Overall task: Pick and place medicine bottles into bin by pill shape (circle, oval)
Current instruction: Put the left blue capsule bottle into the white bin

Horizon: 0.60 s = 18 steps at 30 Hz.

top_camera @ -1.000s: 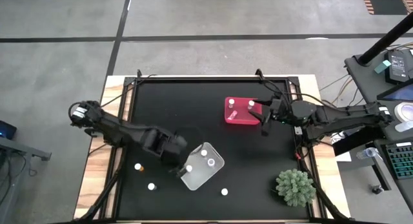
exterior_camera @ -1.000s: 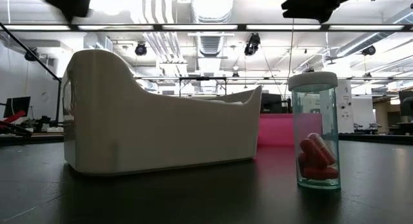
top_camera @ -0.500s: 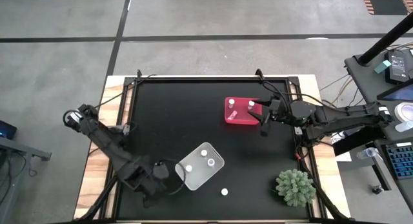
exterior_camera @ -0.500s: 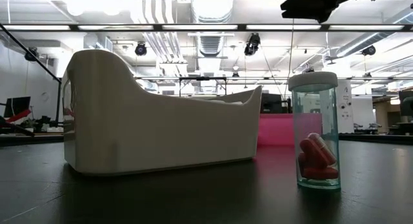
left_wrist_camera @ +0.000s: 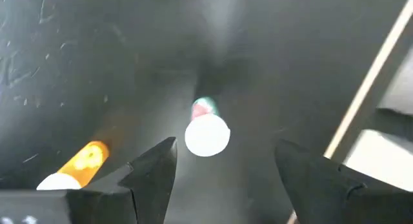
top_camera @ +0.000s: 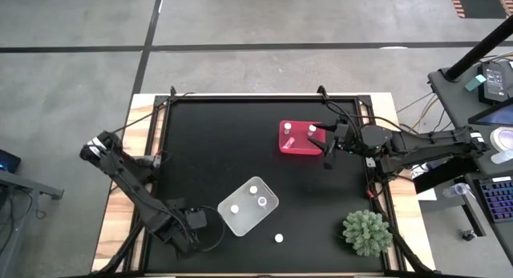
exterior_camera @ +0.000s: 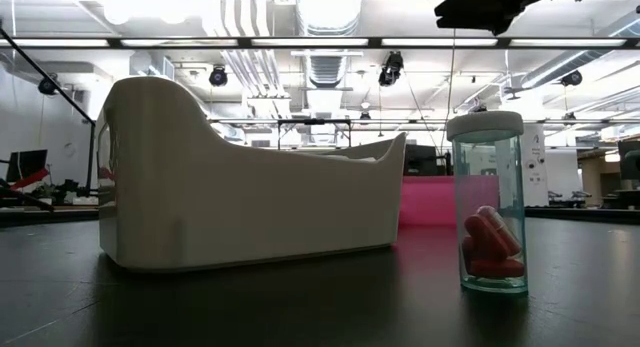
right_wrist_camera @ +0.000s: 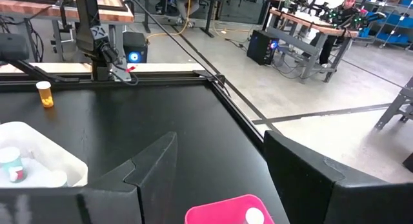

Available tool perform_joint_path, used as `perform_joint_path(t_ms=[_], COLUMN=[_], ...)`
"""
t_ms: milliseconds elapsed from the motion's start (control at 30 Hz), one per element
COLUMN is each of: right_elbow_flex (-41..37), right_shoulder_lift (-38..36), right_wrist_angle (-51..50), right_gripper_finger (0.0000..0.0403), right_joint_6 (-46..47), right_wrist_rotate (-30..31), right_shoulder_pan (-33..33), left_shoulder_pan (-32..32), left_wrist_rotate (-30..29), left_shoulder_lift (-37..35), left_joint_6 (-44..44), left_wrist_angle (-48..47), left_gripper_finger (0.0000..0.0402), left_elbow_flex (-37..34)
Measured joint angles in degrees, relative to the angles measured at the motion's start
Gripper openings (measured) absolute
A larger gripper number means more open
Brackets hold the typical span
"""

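The left gripper, jaws apart and empty, hangs directly over an upright white-capped clear medicine bottle, centred between its fingers.

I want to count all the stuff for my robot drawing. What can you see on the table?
table: one, black, under everything
white bin: one, white, front middle
pink bin: one, pink, back, right of middle
bottles in white bin: three, white caps
bottles in pink bin: two, white caps
loose bottle: one, white cap, in front of the white bin
orange bottle: one, orange, front left
white-capped bottle: one, front left, beside the orange one
plant: one, green, spiky, front right corner
left end effector: one, dark, open, above the front-left bottles
right end effector: one, dark, open, at the pink bin's right side
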Motion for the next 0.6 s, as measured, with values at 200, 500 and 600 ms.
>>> perform_joint_path(t_ms=[200,500,600], right_elbow_flex=[0.0,0.0,0.0], right_shoulder_lift=[0.0,0.0,0.0], right_wrist_angle=[-0.1,-0.2,-0.2], right_gripper_finger=[0.0224,0.0224,0.0224], right_joint_6=[0.0,-0.2,-0.2], right_wrist_rotate=[0.0,0.0,0.0], right_shoulder_pan=[0.0,0.0,0.0], left_shoulder_pan=[-0.7,-1.0,-1.0], left_wrist_rotate=[-0.2,-0.6,-1.5], left_shoulder_lift=[2.0,2.6,2.6], left_joint_6=[1.0,1.1,1.2], left_wrist_angle=[0.3,2.1,2.2], left_gripper_finger=[0.0244,0.0244,0.0244], left_elbow_flex=[-1.8,-3.7,-3.7])
